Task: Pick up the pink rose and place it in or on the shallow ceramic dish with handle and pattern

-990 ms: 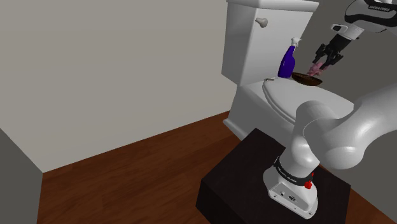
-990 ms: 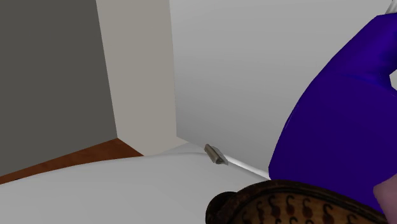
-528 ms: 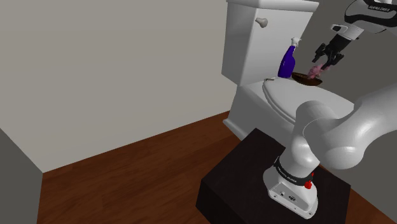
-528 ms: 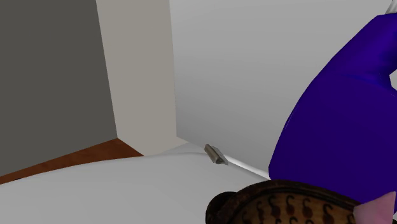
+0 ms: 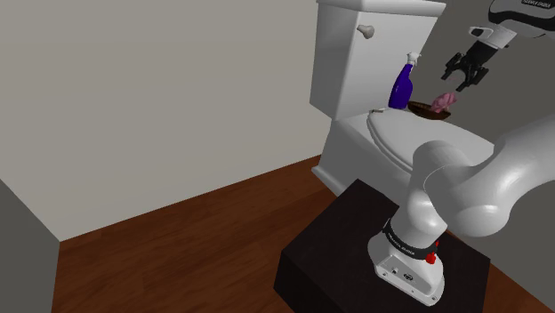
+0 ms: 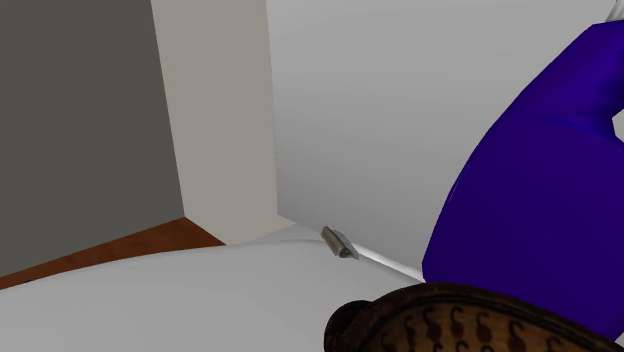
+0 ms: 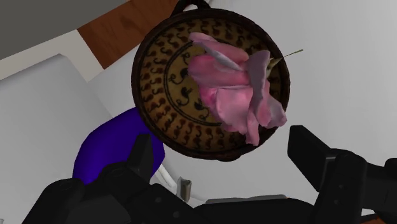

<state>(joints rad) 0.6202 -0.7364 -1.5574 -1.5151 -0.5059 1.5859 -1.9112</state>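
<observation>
Wrist view first: the black gripper (image 7: 222, 141) has its two fingers (image 7: 141, 156) spread wide with nothing clasped between them. Just beyond the fingertips the pink rose (image 7: 235, 95) lies inside the shallow round dish (image 7: 151, 70), its petals covering much of the bowl and reaching to the rim on one side, a thin stem tip poking past the edge. The dish is brown with dark curled marks and a small loop handle on the side away from the gripper. It sits on the white toilet lid (image 7: 356, 70), with a purple spray bottle (image 7: 108, 143) just beside it and a strip of wood floor (image 7: 127, 25) farther off. From the shoulder view, the black stand (image 5: 329, 240) is nearest, then the white arm (image 5: 471, 187), then the toilet seat with dish and rose at its back. The gripper hovers above the rose, apart from it. Behind stands the toilet tank (image 5: 374, 53) against a grey wall (image 5: 160, 89).
</observation>
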